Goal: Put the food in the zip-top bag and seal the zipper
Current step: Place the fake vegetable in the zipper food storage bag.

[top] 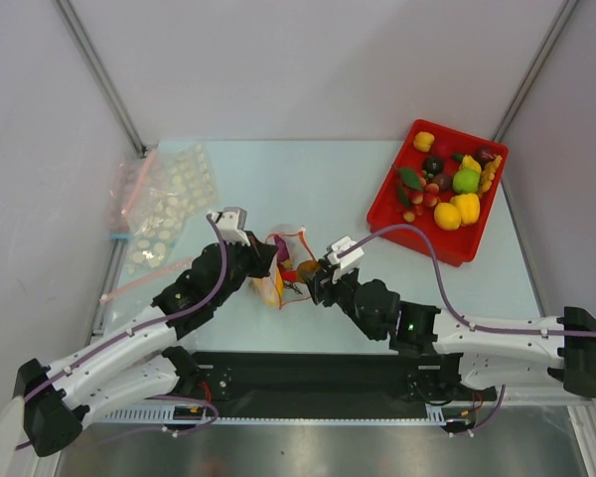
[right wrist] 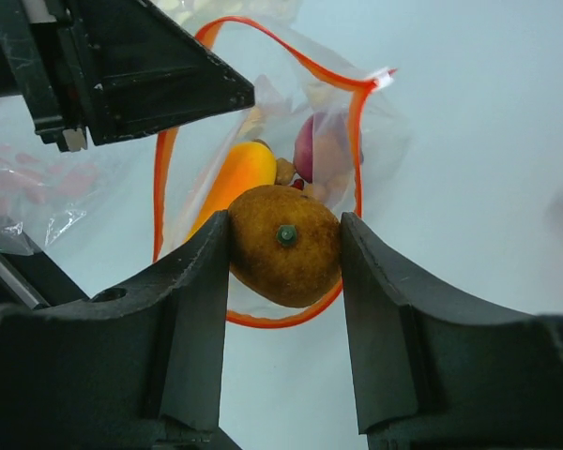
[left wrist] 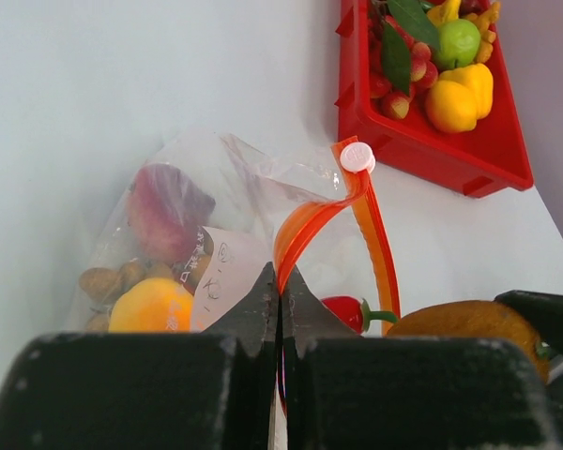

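Orange zipper (left wrist: 305,225) of the clear bag (left wrist: 225,173) is pinched between the closed fingers of the left tool (left wrist: 280,281), and the bag's mouth gapes near the middle of the counter (top: 308,179). The right tool (right wrist: 286,230) grips a brown round fruit (right wrist: 281,267) at that mouth. Inside lie an orange fruit (right wrist: 239,173), a purple one (left wrist: 164,206) and nuts (left wrist: 108,281). The red tray (top: 422,241) sits well apart.

The zip-top bag (right wrist: 380,150) gapes, yet the brown fruit (right wrist: 283,246) between the right fingers (right wrist: 192,309) plugs its mouth at 6 o'clock, and the left fingers (left wrist: 253,314), pinching the zipper (right wrist: 159,197), crowd it from 10. From above: free counter (top: 308,179) at 12, red tray (top: 417,241) walling 2, dotted bags (top: 169,204) at 10.
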You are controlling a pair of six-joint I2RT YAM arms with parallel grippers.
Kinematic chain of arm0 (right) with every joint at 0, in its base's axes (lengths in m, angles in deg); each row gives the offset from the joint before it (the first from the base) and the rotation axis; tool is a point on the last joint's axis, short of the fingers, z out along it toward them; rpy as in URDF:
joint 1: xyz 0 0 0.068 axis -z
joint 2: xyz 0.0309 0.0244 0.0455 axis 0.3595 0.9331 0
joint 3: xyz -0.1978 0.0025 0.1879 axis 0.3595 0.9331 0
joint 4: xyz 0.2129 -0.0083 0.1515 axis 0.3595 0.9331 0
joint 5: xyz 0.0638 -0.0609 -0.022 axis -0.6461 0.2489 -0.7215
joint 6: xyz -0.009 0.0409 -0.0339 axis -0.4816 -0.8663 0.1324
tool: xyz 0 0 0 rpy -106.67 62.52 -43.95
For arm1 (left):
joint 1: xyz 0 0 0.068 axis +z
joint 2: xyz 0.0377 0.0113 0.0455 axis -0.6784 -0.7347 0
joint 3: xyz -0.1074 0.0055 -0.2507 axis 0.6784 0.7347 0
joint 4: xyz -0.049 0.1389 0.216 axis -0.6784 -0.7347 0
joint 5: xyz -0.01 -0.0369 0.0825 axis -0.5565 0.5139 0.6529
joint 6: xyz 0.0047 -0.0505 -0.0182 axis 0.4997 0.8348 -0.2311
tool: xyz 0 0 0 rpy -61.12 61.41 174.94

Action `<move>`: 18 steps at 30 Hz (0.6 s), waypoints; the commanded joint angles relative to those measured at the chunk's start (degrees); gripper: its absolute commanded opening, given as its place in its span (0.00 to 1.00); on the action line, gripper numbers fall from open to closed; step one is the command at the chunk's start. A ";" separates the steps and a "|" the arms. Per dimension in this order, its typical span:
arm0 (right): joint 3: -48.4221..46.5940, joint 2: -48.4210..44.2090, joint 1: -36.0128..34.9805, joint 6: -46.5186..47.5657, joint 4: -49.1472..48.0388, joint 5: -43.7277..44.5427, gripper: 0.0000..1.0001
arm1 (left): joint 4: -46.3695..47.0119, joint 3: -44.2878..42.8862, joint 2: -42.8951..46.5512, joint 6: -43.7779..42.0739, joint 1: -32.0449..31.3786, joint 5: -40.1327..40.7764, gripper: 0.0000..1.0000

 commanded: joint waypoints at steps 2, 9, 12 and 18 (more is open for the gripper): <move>-0.48 1.17 -1.45 4.52 -7.59 4.35 0.31 | 3.89 -2.57 -0.18 -1.93 -0.12 -4.16 0.00; 1.19 3.45 -0.14 6.02 -13.21 1.37 0.32 | 8.37 -0.90 0.52 -2.02 -0.12 -10.75 0.00; 0.58 7.30 0.91 6.28 -14.45 -0.47 0.39 | 9.78 -0.81 0.79 -1.76 -0.12 -13.65 0.00; -2.85 9.01 -0.31 5.84 -9.62 4.44 0.81 | 6.54 -1.25 1.58 -0.09 -0.12 -9.72 0.00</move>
